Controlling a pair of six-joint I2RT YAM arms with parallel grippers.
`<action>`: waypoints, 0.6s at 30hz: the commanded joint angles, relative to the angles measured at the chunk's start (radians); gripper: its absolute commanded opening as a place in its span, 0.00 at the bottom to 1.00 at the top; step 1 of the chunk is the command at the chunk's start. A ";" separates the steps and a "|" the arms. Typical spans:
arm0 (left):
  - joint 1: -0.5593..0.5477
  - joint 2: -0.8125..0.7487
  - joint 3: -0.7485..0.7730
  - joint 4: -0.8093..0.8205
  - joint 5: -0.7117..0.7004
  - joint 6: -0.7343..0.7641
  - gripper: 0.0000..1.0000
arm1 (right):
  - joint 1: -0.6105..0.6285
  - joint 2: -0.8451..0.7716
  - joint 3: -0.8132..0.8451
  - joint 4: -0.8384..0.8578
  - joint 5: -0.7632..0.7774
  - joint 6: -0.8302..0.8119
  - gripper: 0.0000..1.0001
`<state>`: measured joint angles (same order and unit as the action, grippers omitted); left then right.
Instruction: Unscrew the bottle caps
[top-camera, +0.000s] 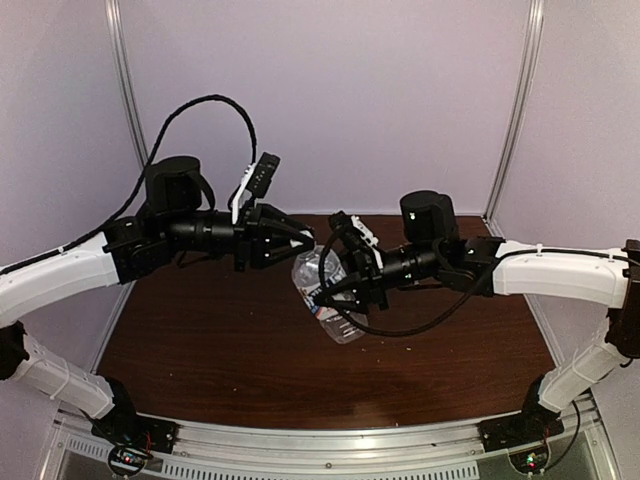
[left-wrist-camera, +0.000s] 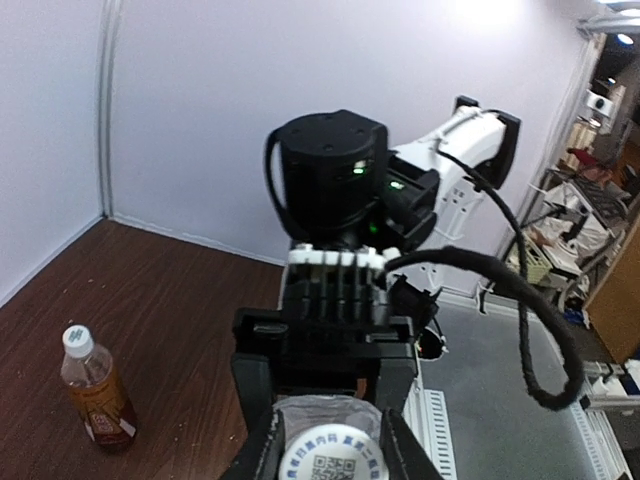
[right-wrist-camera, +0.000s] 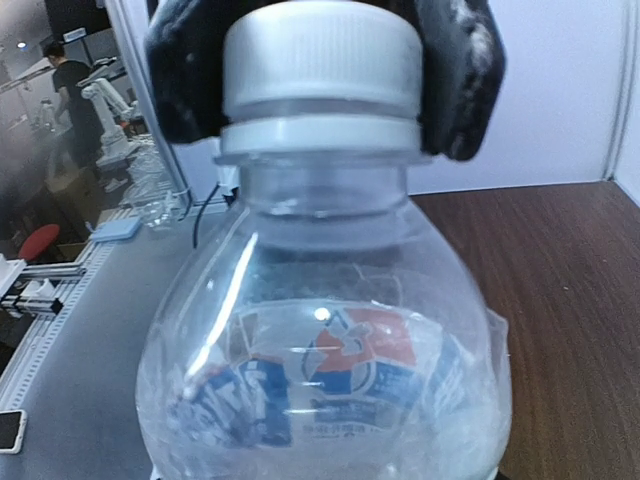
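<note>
the left pincer (top-camera: 303, 243) is clenched on the white cap (right-wrist-camera: 320, 60) of the clear bottle (right-wrist-camera: 320, 330). in the right wrist view its dark fingers (right-wrist-camera: 462, 80) press the cap's side from both flanks. the right pincer (top-camera: 338, 292) grasps the same bottle round its body and holds it tilted in the air above the middle of the brown worktop (top-camera: 220, 350), with the neck pointing toward the left pincer.

the bottle is clear plastic with a rounded shoulder. a white collar ring (right-wrist-camera: 320, 135) sits just beneath the cap, which is on the neck. its label (right-wrist-camera: 350, 365) shows red and blue shapes through the plastic, and the writing is too blurred to read. in the left wrist view the cap's flat top bears a printed square code (left-wrist-camera: 330, 468) ringed by small characters i cannot make out.

a second bottle (left-wrist-camera: 97, 395), with amber liquid and a reddish label, stands upright on the worktop, well apart from both pincers, with a second cap (left-wrist-camera: 78, 341) on its neck. its print is too small to read.
</note>
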<state>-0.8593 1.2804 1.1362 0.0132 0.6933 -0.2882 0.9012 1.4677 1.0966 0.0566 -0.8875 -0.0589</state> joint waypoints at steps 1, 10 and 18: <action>-0.007 -0.007 0.058 -0.050 -0.363 -0.245 0.00 | -0.004 -0.008 0.031 -0.033 0.308 -0.036 0.42; -0.010 0.038 0.081 -0.070 -0.484 -0.354 0.00 | -0.002 0.009 0.031 -0.028 0.377 -0.028 0.42; -0.010 0.040 0.061 -0.026 -0.409 -0.272 0.33 | -0.004 -0.001 0.022 -0.043 0.322 -0.049 0.43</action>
<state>-0.8799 1.3220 1.1805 -0.0669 0.3103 -0.5697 0.9009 1.4738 1.1095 0.0193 -0.5701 -0.0624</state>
